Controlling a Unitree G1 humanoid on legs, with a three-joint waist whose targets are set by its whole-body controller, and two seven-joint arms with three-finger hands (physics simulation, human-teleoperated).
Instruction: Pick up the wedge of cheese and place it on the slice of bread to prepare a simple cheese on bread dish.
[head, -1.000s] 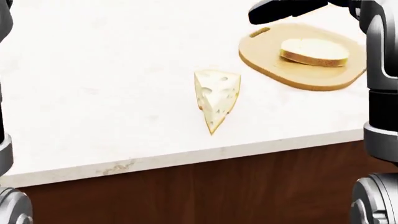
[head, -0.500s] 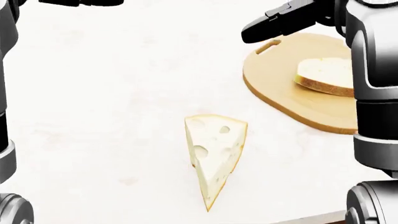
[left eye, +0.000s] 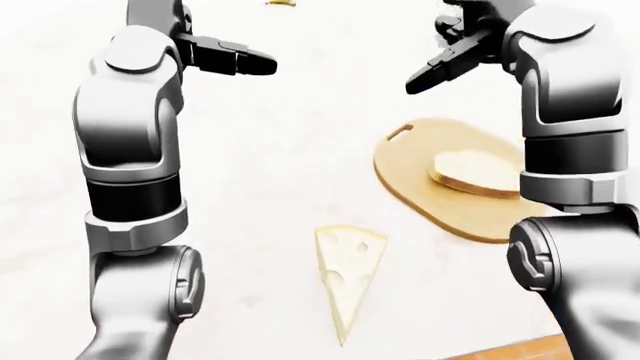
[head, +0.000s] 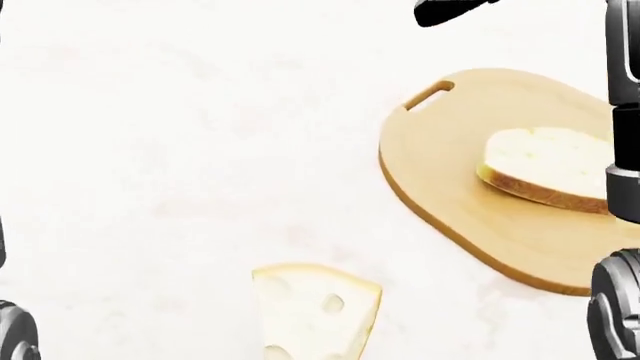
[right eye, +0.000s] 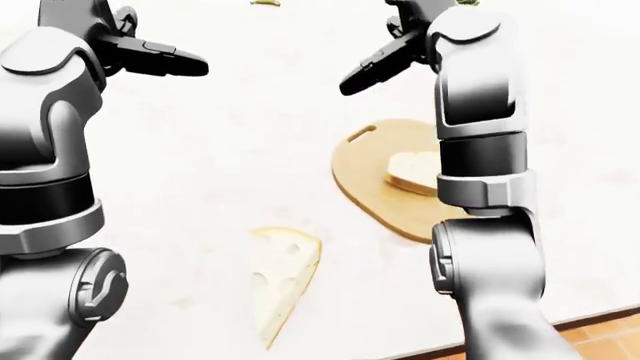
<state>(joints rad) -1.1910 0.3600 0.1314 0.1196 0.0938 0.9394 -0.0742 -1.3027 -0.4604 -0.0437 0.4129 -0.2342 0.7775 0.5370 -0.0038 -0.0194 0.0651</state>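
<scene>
The pale yellow wedge of cheese (left eye: 348, 274) with holes lies flat on the white counter, its tip pointing to the bottom of the view. The slice of bread (head: 545, 172) lies on a wooden cutting board (head: 450, 150), up and to the right of the cheese. My left hand (left eye: 245, 58) is held high at the upper left, fingers stretched out and empty. My right hand (left eye: 435, 69) is held high above the board's handle end, fingers stretched out and empty. Both hands are well above and apart from the cheese. My right forearm hides the bread's right end.
The white counter (head: 150, 150) fills the views. Its near edge and a brown surface below it (right eye: 610, 330) show at the bottom right of the right-eye view. A small yellowish object (left eye: 281, 2) lies at the top edge of the left-eye view.
The head camera has moved closer over the counter: cheese and board have slid down the picture and grown, and the counter's edge has left the view. The right hand stays above the board.
</scene>
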